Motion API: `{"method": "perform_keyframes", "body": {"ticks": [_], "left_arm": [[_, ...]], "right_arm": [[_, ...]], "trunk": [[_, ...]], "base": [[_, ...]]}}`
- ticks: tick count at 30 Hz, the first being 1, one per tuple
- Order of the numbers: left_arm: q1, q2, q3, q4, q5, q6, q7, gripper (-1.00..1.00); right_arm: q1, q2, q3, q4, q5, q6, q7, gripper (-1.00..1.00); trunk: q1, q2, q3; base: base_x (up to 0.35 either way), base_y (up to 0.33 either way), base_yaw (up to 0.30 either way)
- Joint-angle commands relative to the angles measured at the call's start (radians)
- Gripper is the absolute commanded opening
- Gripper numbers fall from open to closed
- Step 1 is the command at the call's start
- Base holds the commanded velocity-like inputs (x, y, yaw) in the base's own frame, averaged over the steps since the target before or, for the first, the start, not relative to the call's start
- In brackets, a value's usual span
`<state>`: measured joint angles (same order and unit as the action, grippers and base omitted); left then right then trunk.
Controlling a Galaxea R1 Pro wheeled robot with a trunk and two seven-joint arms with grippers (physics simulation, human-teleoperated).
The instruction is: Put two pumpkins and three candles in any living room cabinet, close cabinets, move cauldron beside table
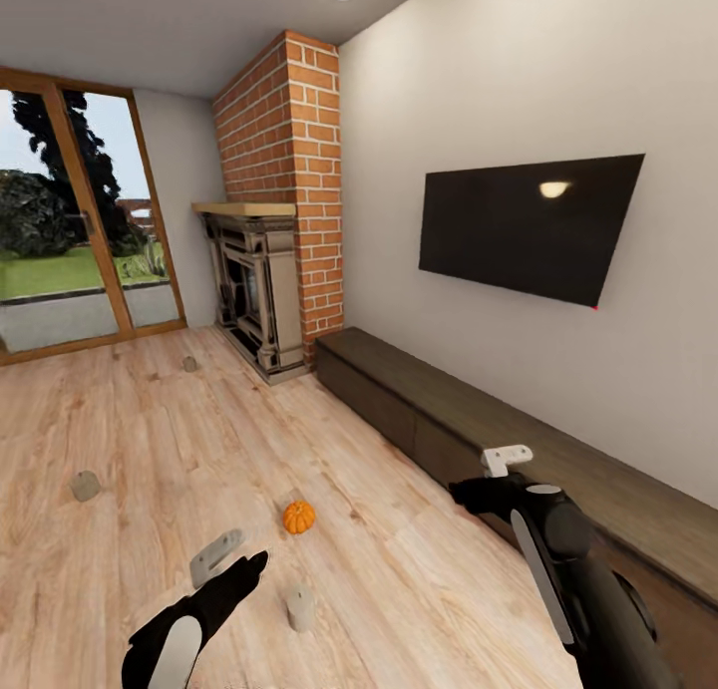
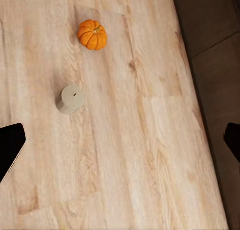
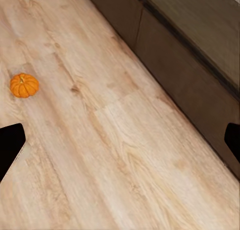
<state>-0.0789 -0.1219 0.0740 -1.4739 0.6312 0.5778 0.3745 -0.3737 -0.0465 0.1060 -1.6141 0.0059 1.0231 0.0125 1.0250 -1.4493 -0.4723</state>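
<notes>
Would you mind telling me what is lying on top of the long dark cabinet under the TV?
The cabinet top looks bare along its visible length. Its near end runs out of view, so that part is unknown.

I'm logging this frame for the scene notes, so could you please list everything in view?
pumpkin: one, orange, on the floor between the arms
candles: three, tan, on the floor; nearest just beyond the left gripper, one far left, one toward the fireplace
cabinet: one, dark brown, low along the right wall, fronts shut
television: one, black, on the wall above the cabinet
fireplace: one, beige, against the brick chimney
glass doors: wood-framed, far left
left gripper: open
right gripper: open
</notes>
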Motion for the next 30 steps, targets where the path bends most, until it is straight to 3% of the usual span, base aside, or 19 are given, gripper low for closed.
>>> {"method": "perform_keyframes", "body": {"ticks": [1, 11, 22, 30], "left_arm": [[-0.001, -0.001, 0.001, -0.001, 0.010, 0.004, 0.008, 1.00], [-0.001, -0.001, 0.001, 0.000, 0.009, 0.001, 0.009, 1.00], [-0.001, -0.001, 0.001, 0.005, 0.010, 0.000, 0.005, 1.00], [-0.001, -0.001, 0.001, 0.006, 0.011, 0.001, 0.004, 1.00]], "right_arm": [[-0.001, -0.001, 0.001, -0.001, 0.001, 0.005, 0.001, 1.00], [-0.001, -0.001, 0.002, -0.001, 0.000, 0.006, 0.001, 1.00], [-0.001, -0.001, 0.002, -0.001, 0.000, 0.007, 0.001, 1.00], [-0.001, -0.001, 0.002, -0.001, 0.000, 0.008, 0.001, 1.00]], "trunk": [[0.000, -0.001, -0.002], [0.000, -0.001, -0.008], [0.000, -0.001, -0.016], [0.000, -0.001, -0.022]], "base": [[0.000, 0.000, 0.300], [0.043, 0.000, 0.295], [0.295, 0.006, 0.289], [0.301, 0.151, 0.289]]}}
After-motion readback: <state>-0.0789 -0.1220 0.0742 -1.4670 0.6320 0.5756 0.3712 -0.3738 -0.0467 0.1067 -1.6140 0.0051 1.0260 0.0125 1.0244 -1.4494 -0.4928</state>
